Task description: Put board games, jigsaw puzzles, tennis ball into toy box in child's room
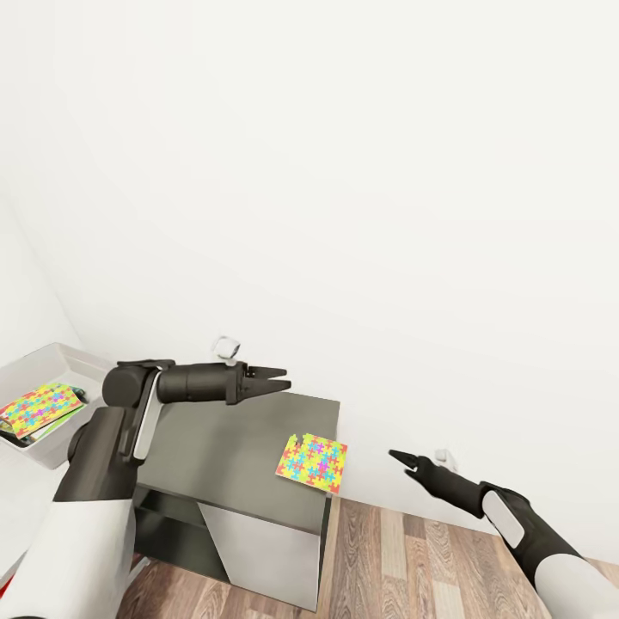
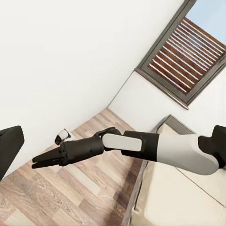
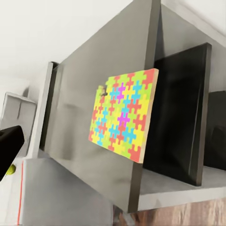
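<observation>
Puzzle panel [image 1: 311, 460], jigsaw type, of interlocked yellow, pink, blue and green pieces, lay flat on the dark grey cabinet top [image 1: 232, 447], near that top's right edge, one corner just over it. In the right wrist view the same panel [image 3: 123, 114] showed with a thin orange side and jagged outline, resting on the grey slab [image 3: 89, 108] above open dark shelving.

Second puzzle panel [image 1: 39, 405] lay inside the toy box [image 1: 64, 359], a light grey bin with flared sides at the far left, on top of a green-edged flat box [image 1: 60, 420] whose rim showed beneath it. Small yellow-green ball [image 3: 10, 169], partly hidden, sat at the margin of the right wrist view beside a dark fingertip; its place relative to the bin could not be told.

Left gripper [image 1: 279, 383] was held level above the far part of the cabinet top, pointing right, its two fingers spread apart and holding nothing. Right gripper [image 1: 401, 456] hung over the wood plank floor [image 1: 413, 559], to the right of the cabinet and apart from it, pointing left toward the puzzle panel, fingers parted with nothing between them; the left wrist view showed it [image 2: 40, 163] the same way, with a beige bed [image 2: 179, 197] and a dark-framed window [image 2: 186, 52] behind.
</observation>
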You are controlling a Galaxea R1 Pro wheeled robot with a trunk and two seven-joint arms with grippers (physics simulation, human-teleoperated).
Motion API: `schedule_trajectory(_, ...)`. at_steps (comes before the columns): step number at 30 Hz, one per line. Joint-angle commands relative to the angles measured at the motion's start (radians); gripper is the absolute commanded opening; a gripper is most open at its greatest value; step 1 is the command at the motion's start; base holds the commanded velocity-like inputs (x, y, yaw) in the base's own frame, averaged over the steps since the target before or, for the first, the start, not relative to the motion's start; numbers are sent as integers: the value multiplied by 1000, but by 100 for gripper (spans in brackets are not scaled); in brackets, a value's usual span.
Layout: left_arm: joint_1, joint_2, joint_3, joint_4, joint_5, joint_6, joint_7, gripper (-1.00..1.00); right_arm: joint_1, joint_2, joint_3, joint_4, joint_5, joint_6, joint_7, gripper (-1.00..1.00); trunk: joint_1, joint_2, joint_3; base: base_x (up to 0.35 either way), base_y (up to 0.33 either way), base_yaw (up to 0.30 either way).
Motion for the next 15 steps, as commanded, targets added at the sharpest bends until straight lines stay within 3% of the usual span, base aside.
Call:
schedule_trajectory(1, -1, 0, 0, 0, 1, 10, -3, 100, -1, 1, 0, 0, -6, 9, 4, 100, 1, -2, -2, 0, 0, 0)
schedule_trajectory(15, 0, -1, 5, 0, 3, 12, -6, 100, 0, 4, -16, -2, -7, 18, 27, 100, 1, -2, -2, 0, 0, 0)
